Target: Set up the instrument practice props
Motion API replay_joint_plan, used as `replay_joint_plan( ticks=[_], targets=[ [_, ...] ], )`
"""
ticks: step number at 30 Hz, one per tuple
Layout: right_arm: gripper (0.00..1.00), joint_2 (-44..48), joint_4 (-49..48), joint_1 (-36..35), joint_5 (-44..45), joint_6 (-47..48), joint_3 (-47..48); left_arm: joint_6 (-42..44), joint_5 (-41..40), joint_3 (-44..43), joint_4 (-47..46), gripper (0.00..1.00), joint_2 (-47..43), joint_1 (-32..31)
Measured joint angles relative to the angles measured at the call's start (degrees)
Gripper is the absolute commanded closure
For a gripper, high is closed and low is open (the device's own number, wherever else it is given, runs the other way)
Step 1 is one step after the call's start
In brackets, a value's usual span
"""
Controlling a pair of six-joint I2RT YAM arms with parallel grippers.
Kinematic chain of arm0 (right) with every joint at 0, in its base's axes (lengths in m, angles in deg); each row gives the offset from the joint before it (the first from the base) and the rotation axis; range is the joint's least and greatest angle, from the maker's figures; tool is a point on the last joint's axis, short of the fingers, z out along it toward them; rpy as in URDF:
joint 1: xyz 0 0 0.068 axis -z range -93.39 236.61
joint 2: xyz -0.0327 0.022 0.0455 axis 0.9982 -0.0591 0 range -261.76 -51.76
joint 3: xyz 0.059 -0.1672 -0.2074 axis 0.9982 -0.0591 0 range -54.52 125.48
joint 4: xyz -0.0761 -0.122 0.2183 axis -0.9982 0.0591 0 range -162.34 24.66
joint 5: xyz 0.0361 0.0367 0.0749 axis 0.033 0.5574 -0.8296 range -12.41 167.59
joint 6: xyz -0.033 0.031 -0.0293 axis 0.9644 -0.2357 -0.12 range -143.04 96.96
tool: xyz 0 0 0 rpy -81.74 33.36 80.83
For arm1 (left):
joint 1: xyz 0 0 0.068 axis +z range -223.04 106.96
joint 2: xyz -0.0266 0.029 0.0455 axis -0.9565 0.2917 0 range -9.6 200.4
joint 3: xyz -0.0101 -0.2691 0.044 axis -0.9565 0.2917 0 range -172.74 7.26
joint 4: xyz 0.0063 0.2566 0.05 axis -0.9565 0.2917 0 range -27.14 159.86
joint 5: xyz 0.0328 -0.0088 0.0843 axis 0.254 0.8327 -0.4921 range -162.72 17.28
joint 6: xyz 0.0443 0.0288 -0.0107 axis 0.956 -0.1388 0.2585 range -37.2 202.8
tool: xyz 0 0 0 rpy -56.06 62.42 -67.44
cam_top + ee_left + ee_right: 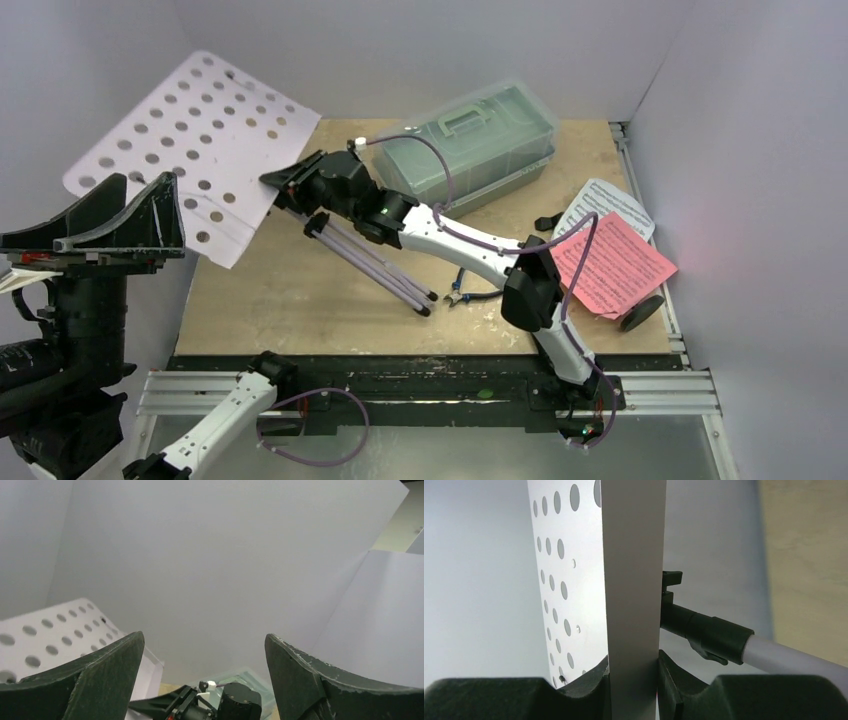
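The pale lilac perforated music stand (190, 140) is tilted at the table's far left, its folded tripod legs (375, 265) stretching toward the middle. My right gripper (290, 183) is shut on the stand's lower lip (633, 605), which fills the gap between its fingers. The stand's black clamp and pole (709, 635) show to the right. My left gripper (100, 225) is open and empty, raised off the table's left side; its view shows the stand's plate (55, 632). The pink sheet (612, 265) lies on the white sheet (605, 205) at the right. A black round base (641, 313) lies beside them.
The translucent green lidded toolbox (470, 145) stands at the back middle. Blue-handled pliers (468, 292) lie near the leg tips. A small black piece (548, 221) lies by the sheets. White walls close in the table on three sides.
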Motion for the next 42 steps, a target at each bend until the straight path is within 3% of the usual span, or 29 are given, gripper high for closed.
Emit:
replay_joint_plan(
  ticks=[6,11,17,25,35,42],
  targets=[
    [1.00,0.00,-8.39,0.00,1.60,-0.79,7.32,-1.03,0.44,-0.52,0.00,0.10,0.00,0.00],
    [1.00,0.00,-19.76,0.39,1.88,-0.66,7.28,-1.03,0.17,-0.04,0.52,0.06,0.00,0.00],
    [1.00,0.00,-37.42,2.64,-0.92,-0.87,-1.05,-0.28,-1.20,0.66,1.60,0.03,-0.22,0.00],
    [1.00,1.51,-53.11,6.99,-2.78,-2.84,-12.41,1.53,-4.59,1.81,6.84,0.03,-0.57,0.00],
    [1.00,4.13,-60.35,9.49,-4.17,-6.93,-19.58,0.46,-6.86,4.74,10.60,0.02,-1.84,0.00],
    [1.00,7.50,-62.05,9.27,-5.70,-7.08,-24.37,-3.43,-5.22,3.76,10.78,0.04,5.46,0.00]
  ],
)
